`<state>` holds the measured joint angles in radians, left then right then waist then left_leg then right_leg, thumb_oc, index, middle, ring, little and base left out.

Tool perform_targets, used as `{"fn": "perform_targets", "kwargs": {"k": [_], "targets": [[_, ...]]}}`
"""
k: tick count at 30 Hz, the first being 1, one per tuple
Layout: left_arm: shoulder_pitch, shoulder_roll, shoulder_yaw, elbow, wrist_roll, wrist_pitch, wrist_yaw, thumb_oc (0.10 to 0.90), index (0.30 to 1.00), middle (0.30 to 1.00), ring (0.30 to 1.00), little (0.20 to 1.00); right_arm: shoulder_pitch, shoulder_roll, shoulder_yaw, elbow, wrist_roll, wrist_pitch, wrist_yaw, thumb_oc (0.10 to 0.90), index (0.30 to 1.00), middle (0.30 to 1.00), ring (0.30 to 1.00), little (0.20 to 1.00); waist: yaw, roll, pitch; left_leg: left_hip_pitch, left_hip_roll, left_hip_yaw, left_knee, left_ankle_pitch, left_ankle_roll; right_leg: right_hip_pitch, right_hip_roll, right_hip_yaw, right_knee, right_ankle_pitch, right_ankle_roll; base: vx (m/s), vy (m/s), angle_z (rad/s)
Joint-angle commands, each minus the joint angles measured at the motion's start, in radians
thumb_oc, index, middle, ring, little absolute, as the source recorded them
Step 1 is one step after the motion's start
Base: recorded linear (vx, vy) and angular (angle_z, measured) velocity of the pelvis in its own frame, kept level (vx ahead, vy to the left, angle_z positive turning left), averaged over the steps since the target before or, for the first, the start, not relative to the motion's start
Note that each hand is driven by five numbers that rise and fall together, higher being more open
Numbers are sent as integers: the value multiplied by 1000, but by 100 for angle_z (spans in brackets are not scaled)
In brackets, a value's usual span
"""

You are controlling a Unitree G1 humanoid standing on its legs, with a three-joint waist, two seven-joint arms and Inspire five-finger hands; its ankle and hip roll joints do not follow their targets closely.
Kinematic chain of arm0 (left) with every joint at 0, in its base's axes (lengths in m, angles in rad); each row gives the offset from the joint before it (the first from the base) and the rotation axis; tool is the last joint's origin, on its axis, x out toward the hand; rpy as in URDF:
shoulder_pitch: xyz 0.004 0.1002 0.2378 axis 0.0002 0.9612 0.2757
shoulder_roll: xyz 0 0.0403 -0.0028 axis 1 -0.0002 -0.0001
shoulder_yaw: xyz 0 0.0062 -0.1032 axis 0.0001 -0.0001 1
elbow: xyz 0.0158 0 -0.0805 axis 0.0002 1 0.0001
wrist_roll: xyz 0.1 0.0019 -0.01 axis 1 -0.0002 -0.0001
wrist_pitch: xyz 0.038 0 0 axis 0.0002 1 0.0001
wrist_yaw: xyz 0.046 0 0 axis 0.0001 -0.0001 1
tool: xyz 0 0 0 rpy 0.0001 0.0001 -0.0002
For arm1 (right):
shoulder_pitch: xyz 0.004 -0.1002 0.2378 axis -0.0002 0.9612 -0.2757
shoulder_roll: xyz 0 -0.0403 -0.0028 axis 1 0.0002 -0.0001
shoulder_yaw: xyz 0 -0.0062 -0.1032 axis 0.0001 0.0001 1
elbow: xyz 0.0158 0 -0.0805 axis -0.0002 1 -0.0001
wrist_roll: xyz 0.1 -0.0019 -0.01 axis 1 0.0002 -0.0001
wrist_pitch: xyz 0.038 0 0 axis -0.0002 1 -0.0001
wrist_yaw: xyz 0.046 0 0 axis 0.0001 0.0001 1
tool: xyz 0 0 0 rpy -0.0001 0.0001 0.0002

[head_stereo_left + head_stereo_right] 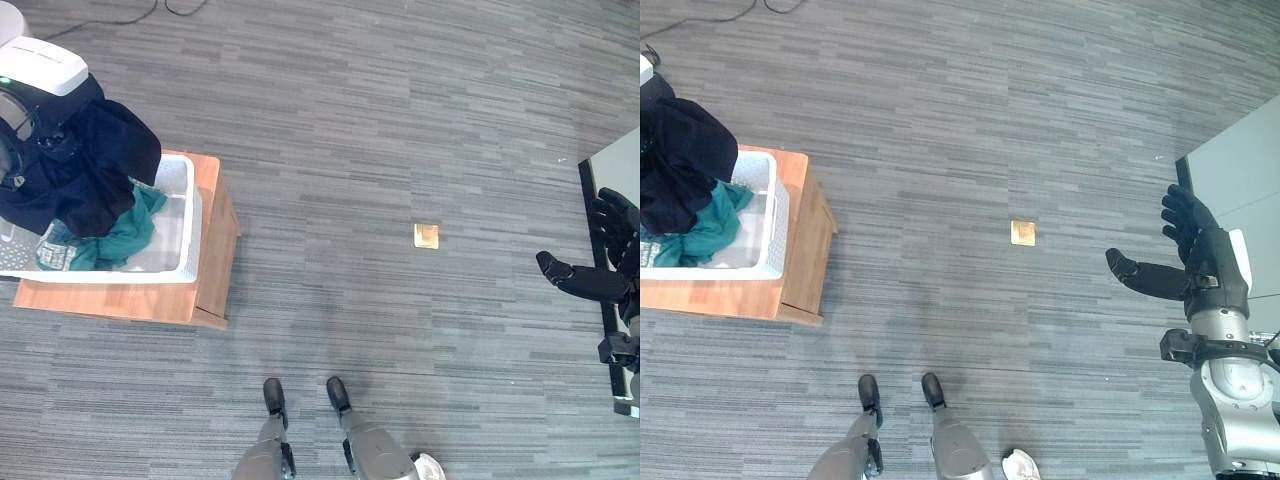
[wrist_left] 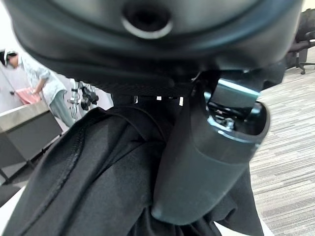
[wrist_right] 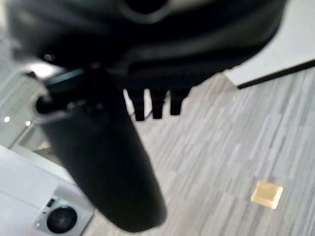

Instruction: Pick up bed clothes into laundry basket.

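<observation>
Even bright light, blurred wrist close-ups

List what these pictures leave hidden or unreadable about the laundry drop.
- Left robot hand: in the left wrist view the dark garment covers its fingers, so its grip is unreadable.
- White laundry basket: the left edge of both eye views cuts it off; the dark garment and teal cloth hide its contents.
- Right robot hand: open, holding nothing.

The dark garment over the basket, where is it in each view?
Left eye view: dark garment at upper left, draped over the white laundry basket.
Right eye view: far left edge, above the teal cloth.
Left wrist view: close up, beside the left hand.
Right wrist view: absent.
Shared landmark: brass floor plate.
</observation>
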<state>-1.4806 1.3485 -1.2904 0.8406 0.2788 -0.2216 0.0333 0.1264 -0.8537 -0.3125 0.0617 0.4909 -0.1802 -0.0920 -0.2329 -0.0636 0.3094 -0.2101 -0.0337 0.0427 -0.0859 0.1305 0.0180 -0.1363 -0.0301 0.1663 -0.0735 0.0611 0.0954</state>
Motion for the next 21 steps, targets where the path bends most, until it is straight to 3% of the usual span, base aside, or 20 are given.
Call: {"fn": "perform_targets", "kwargs": {"k": [1,10,21], "targets": [[-139,18,121,123,17,60,73,400,300,300,300,300,-38,-58,-183,-52,20,-120,-56,800,900,900,900,900,26,13,-68,46,19,-47,-1,-99,-45,-63,7,37,-13,29,108,31,13,-1],[-122,45,127,140,6,56,68,400,300,300,300,300,-29,-50,-178,-71,-1,-124,-65,800,900,900,900,900,35,-6,-50,28,21,-62,-1,-101,-45,-78,9,29,-14,28,107,18,8,2],[152,3,412,268,-46,60,68,400,300,300,300,300,-5,-35,-188,-133,-25,-141,-78,800,900,900,900,900,18,-65,-42,9,44,-60,-1,-104,-53,-106,33,44,-14,32,104,0,-1,-1]]}}
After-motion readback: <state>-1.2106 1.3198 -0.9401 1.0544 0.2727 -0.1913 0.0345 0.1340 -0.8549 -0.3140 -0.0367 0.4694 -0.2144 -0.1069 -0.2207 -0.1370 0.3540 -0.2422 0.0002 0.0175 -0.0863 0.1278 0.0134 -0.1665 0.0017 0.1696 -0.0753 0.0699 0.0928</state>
